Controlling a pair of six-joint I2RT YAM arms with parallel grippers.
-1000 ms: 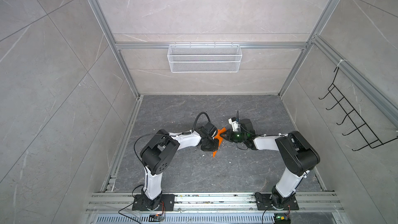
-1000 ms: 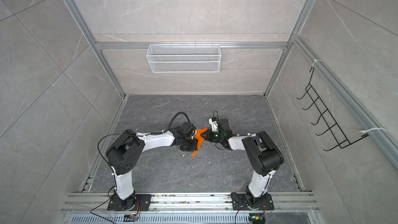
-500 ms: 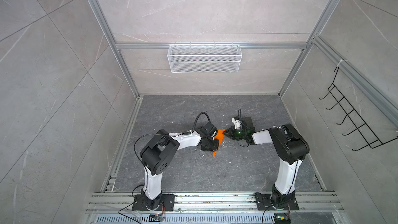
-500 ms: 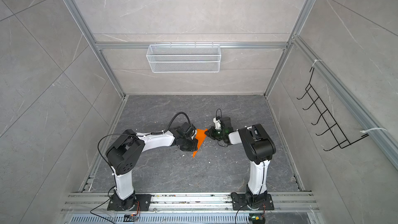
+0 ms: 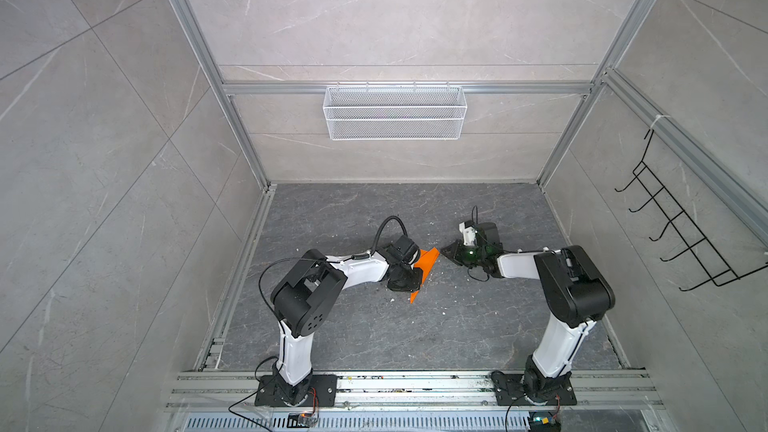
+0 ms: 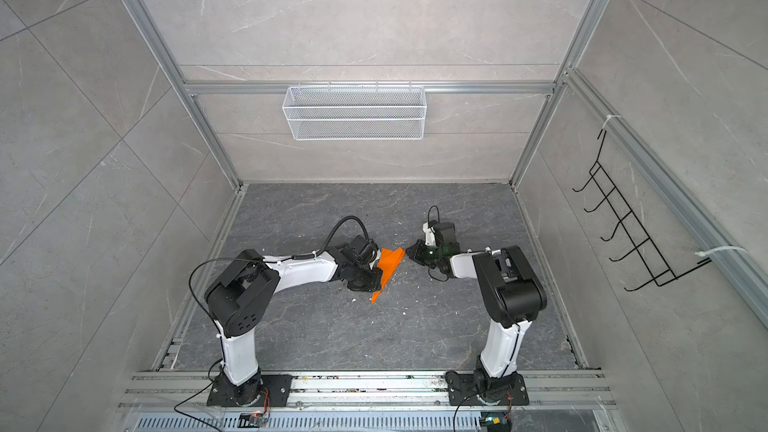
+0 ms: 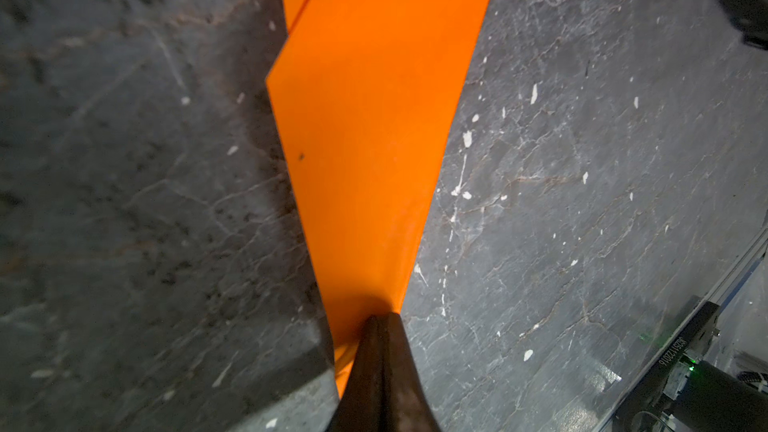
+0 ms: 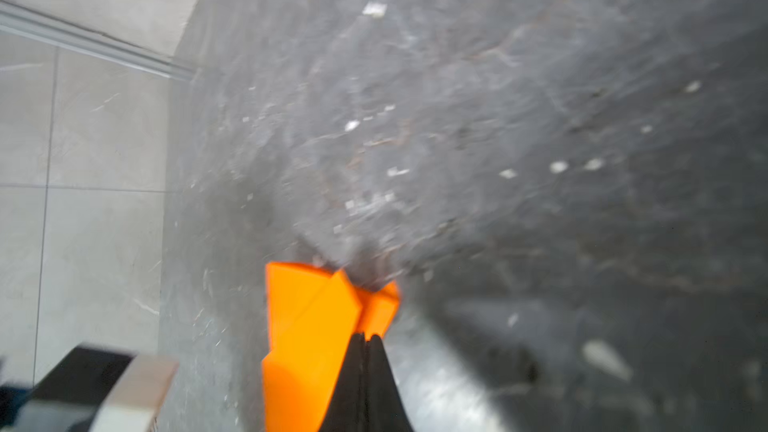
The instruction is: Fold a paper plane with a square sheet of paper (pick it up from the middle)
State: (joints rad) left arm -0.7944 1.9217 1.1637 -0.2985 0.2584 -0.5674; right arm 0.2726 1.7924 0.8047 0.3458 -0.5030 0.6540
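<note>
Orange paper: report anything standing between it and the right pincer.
Nothing visible does. In a top view the right pincer, jaws shut, points at the far corner of the orange paper, with only a sliver of bare floor between them. The left pincer is shut on the paper from the opposite side.

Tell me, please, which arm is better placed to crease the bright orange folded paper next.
Probably right: the left gripper is shut on the bright orange folded paper, anchoring it; the right gripper, shut, sits by its wide end.
</note>
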